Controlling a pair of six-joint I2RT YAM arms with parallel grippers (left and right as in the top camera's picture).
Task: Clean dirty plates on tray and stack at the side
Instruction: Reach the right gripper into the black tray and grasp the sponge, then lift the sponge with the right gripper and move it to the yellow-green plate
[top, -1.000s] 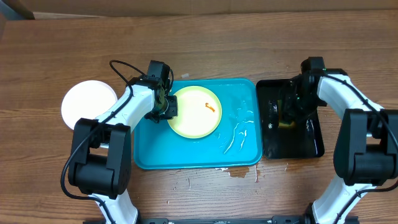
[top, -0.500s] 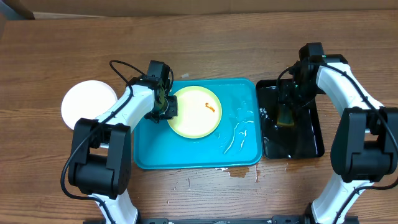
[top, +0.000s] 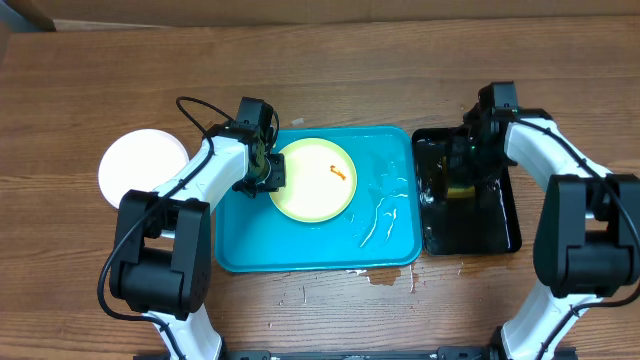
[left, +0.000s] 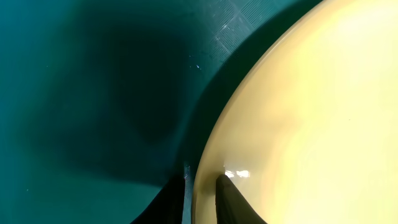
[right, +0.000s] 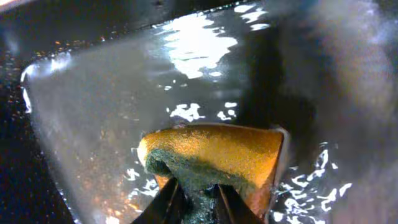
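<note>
- The right claw (right: 194, 190), clamped on a yellow sponge (right: 211, 152), has shifted slightly over the black tray (top: 500, 230) since a second ago; the left arm has not moved.
- The sponge sits low over the wet, glinting floor of the black tray.
- The left claw (left: 202, 186) grips the left rim of the yellow-green plate (top: 312, 190), one finger above it and one below.
- That plate lies in the blue tray (top: 300, 255), left of centre, with a small orange smear (top: 338, 172) on it.
- A white plate (top: 140, 165) rests on the table (top: 400, 70), left of the blue tray.
</note>
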